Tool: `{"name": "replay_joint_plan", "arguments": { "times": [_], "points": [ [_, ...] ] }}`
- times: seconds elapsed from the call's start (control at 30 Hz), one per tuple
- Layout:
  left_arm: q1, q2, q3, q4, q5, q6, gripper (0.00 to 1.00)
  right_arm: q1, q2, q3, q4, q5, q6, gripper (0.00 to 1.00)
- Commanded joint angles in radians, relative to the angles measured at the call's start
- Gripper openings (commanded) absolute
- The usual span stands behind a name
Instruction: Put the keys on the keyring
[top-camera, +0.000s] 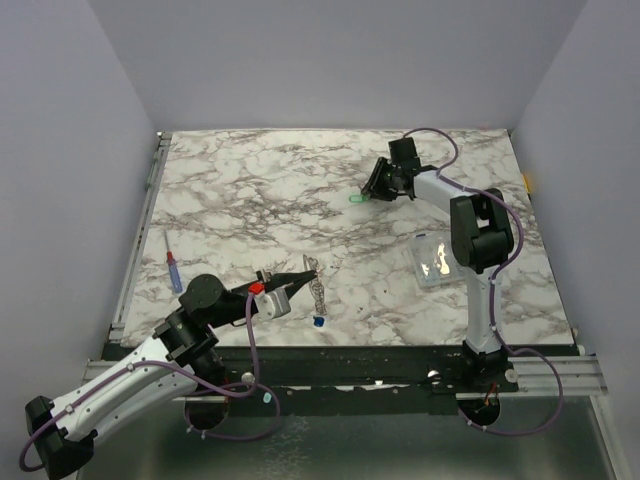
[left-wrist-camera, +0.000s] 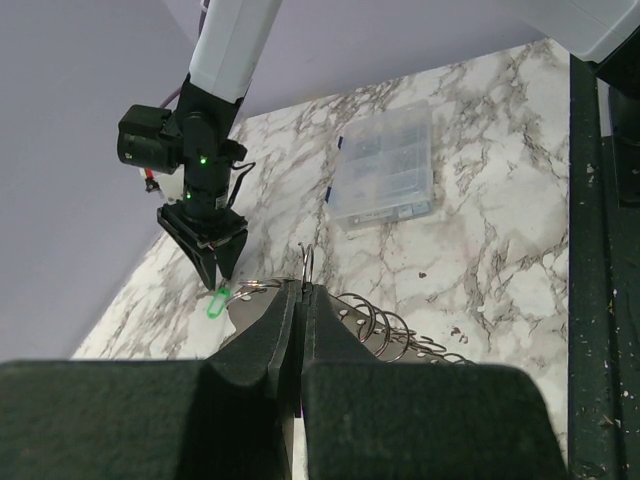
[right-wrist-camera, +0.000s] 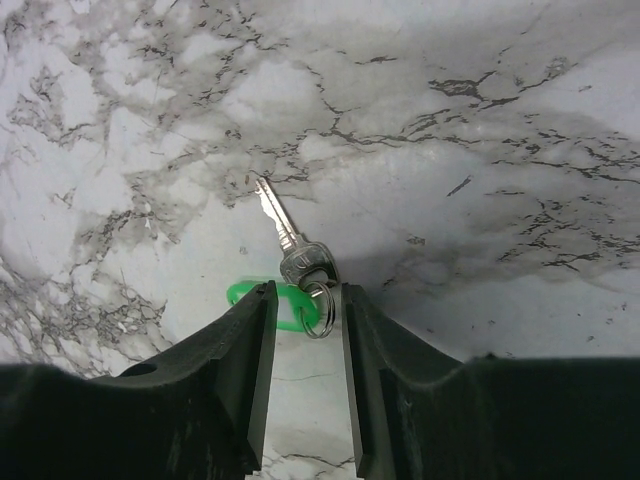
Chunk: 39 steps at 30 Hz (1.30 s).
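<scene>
right hand (right-wrist-camera: 305, 298): fingers apart, straddling green key (right-wrist-camera: 300, 262) flat on far counter (right-wrist-camera: 480, 120) | left hand (left-wrist-camera: 300, 300): clamped on keyring (left-wrist-camera: 308, 262), near front | tip: drop low, pinch the green head squarely, or it skids

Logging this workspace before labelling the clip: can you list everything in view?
green-headed silver metal key: one, green and silver, far centre
blue-headed small key: one, blue, near edge, centre
thin silvery metal keyring with chain: one, silver-grey, near centre, gripped
red-and-blue screwdriver: one, red and blue, left side
clear plastic box: one, transparent, right side
marble-patterned table: one, white and grey, underneath
left gripper: one, black, shut on the keyring
right gripper: one, black, open astride the green key's head
</scene>
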<state>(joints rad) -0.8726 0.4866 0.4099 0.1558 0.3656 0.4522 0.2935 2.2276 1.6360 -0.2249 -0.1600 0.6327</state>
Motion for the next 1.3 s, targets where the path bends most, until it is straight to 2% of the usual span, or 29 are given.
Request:
{"name": "replay_joint_plan", "arguments": {
  "times": [0.0, 0.23, 0.33, 0.57, 0.73, 0.93, 1.03, 1.17, 1.27],
  "points": [
    [0.000, 0.000, -0.010, 0.043, 0.016, -0.006, 0.00, -0.007, 0.025, -0.026, 0.018, -0.035, 0.015, 0.41],
    [-0.002, 0.002, -0.010, 0.042, 0.016, -0.007, 0.00, -0.007, 0.042, -0.047, 0.055, -0.090, 0.045, 0.40],
    [-0.001, 0.001, -0.010, 0.043, 0.015, -0.008, 0.00, -0.008, 0.046, -0.052, 0.065, -0.100, 0.054, 0.37],
    [-0.001, -0.002, -0.011, 0.042, 0.012, -0.009, 0.00, -0.010, 0.050, -0.059, 0.078, -0.096, 0.059, 0.23],
    [-0.002, -0.001, -0.011, 0.042, 0.012, -0.009, 0.00, -0.011, 0.049, -0.061, 0.086, -0.095, 0.053, 0.01],
    [0.000, -0.001, -0.010, 0.039, 0.015, -0.009, 0.00, -0.011, -0.005, -0.087, 0.118, -0.112, -0.005, 0.01],
    [-0.001, -0.003, -0.005, 0.038, 0.017, -0.011, 0.00, -0.011, -0.054, -0.124, 0.172, -0.181, -0.061, 0.00],
    [0.000, 0.000, -0.002, 0.036, 0.023, -0.014, 0.00, -0.011, -0.138, -0.209, 0.327, -0.395, -0.150, 0.01],
    [0.000, 0.003, 0.005, 0.029, 0.032, -0.014, 0.00, -0.011, -0.218, -0.283, 0.391, -0.484, -0.201, 0.00]
  ]
}}
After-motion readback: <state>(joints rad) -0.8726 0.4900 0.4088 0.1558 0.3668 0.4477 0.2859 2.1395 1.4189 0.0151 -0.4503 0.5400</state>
